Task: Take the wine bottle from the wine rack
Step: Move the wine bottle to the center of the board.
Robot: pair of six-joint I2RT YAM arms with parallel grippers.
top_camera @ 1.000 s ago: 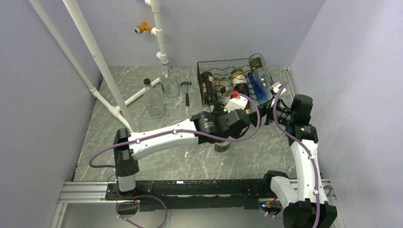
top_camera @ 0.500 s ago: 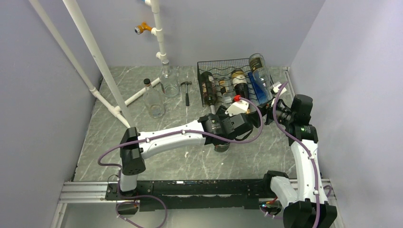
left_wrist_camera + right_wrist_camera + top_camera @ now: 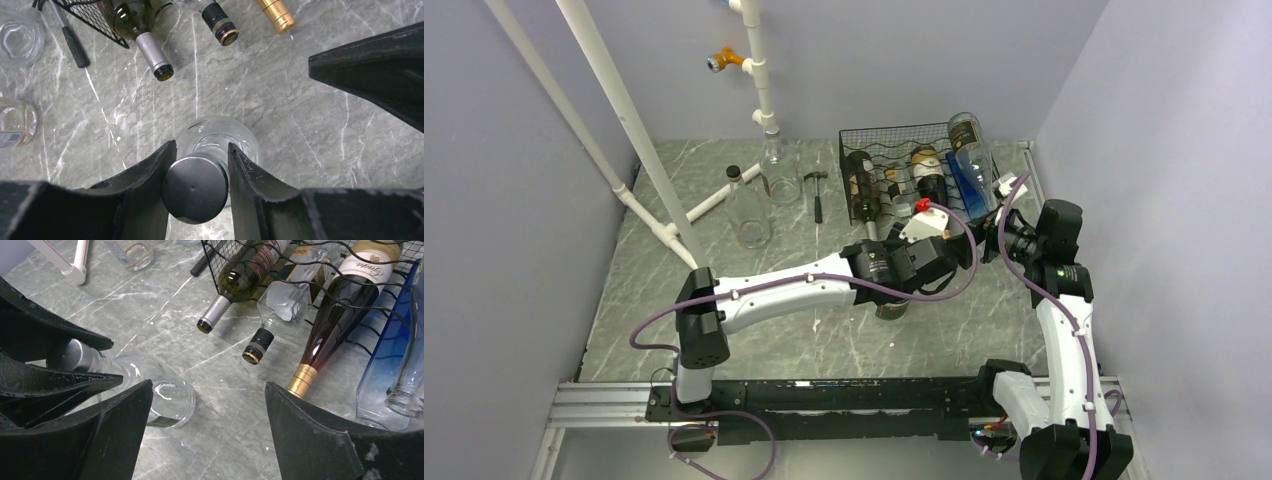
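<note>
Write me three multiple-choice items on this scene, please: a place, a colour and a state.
1. Where does the clear bottle in the left gripper stand?
A. on the table before the wine rack
B. inside the rack
C. atop the rack
2. What colour is the cream-labelled dark bottle's neck foil?
A. red
B. gold
C. green
3. How is the right gripper?
A. shut on the clear bottle
B. shut on rack wire
C. open, empty
1 A: upright on the marble, fingers on its cap. 2 B: gold shows at the neck. 3 C: fingers wide apart, nothing between.
</note>
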